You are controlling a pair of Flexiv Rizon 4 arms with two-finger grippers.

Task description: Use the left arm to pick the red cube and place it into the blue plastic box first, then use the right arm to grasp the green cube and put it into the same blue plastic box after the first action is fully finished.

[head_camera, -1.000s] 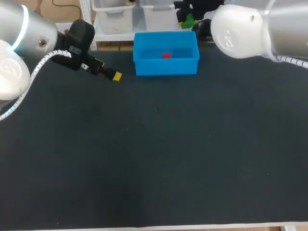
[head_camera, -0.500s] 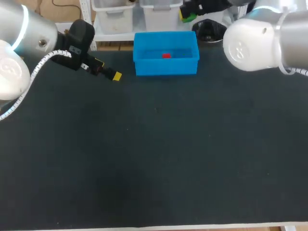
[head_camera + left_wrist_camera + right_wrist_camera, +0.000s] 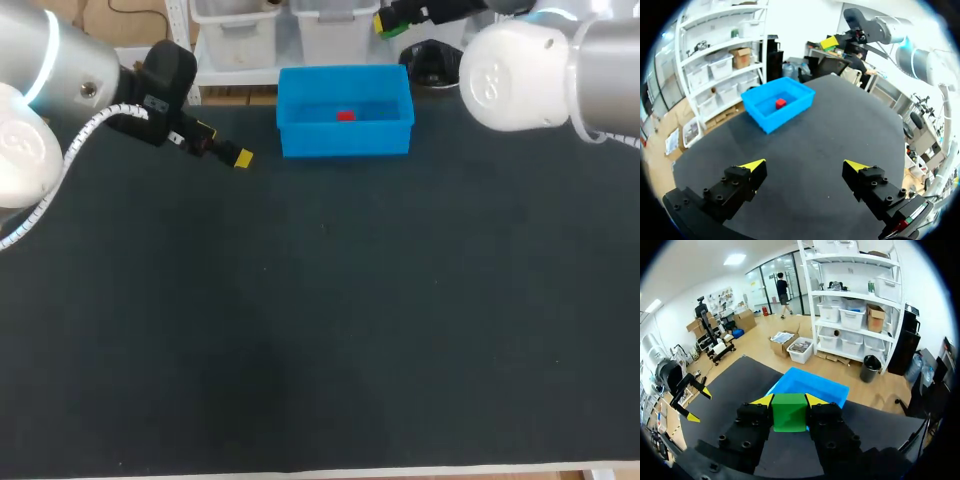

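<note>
Step 1 looks done: red cube (image 3: 345,116) sits in blue box (image 3: 345,141) at tabletop (image 3: 320,300) far edge. Your R fingers (image 3: 816,400) clamp green cube (image 3: 789,412) near the box; L fingers (image 3: 754,166) spread wide, empty. Next: carry it over the box, release.

Cube (image 3: 345,116) inside box (image 3: 345,141), table's (image 3: 320,330) far edge

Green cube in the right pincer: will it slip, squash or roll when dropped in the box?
Probably stiff: the green cube shows square edges while clamped in the right pincer. Its flat faces suit the grip, so slipping looks unlikely. Dropped into the blue box, it should settle flat rather than roll.
</note>
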